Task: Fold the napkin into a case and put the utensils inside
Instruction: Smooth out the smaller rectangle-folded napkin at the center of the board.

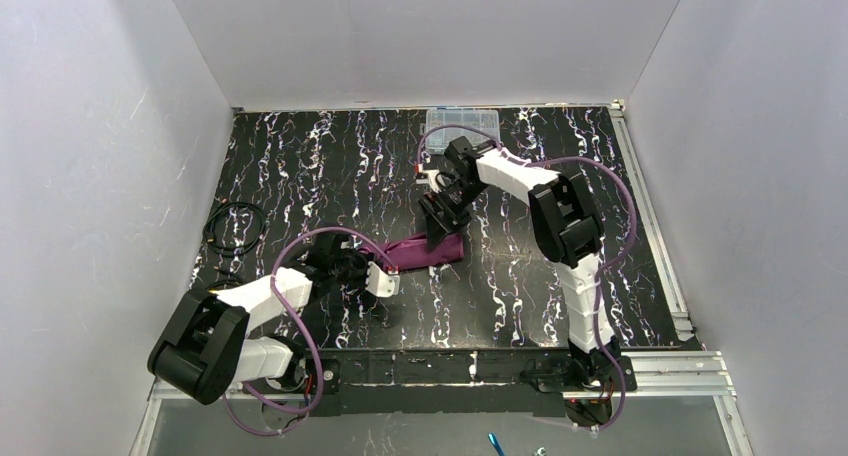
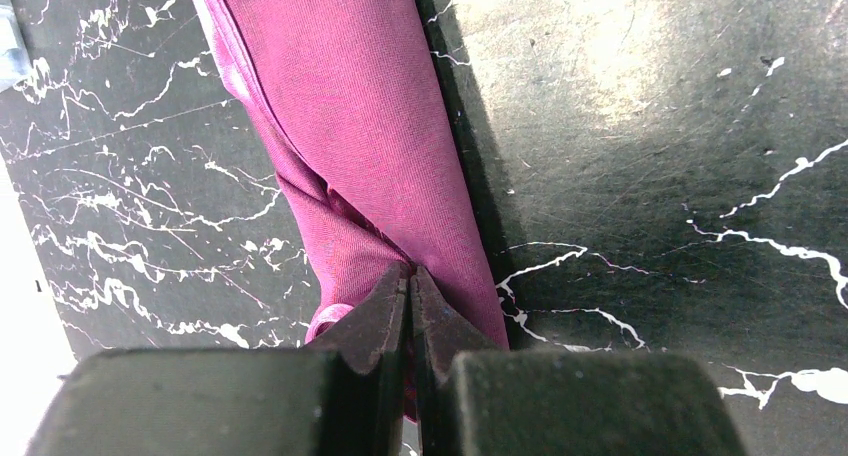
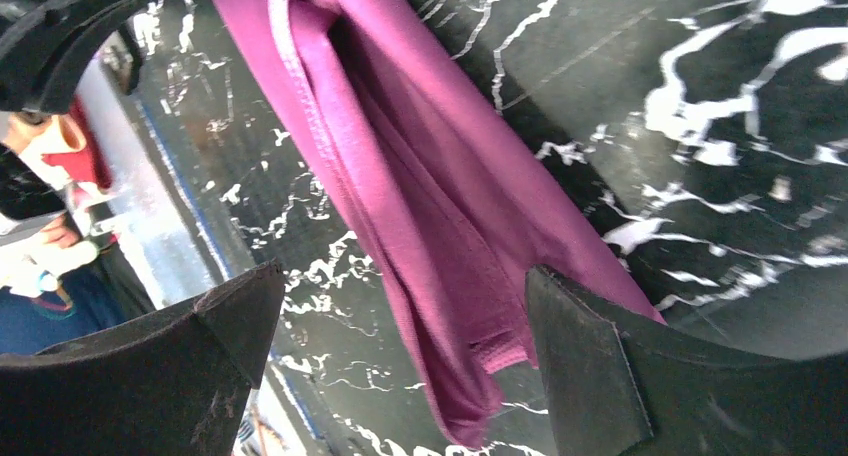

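The left gripper (image 2: 410, 276) has its jaws clenched tight, the two black tips meeting with no gap. They pinch a gathered fold at the near-left end of the napkin (image 2: 340, 106). The cloth bunches into small creases just where the tips bite.

The right gripper (image 3: 400, 276) stands with its jaws released and spread wide, one tip beside the napkin (image 3: 400, 156) and the other over it. It holds nothing, and whether either tip brushes the cloth cannot be told.

The napkin (image 1: 420, 249) lies near the middle of the black, white-veined bench (image 1: 330, 166), between the two arms. It is a narrow plum-purple strip running from the left gripper (image 1: 385, 276) rightward to under the right gripper (image 1: 445, 216). It is folded lengthwise into several overlapping layers, with a stitched hem showing along one long edge and a loose corner at the right end. The fabric has a faint sheen.

A clear plastic box (image 1: 462, 122) sits at the far edge of the bench, well apart from the cloth.
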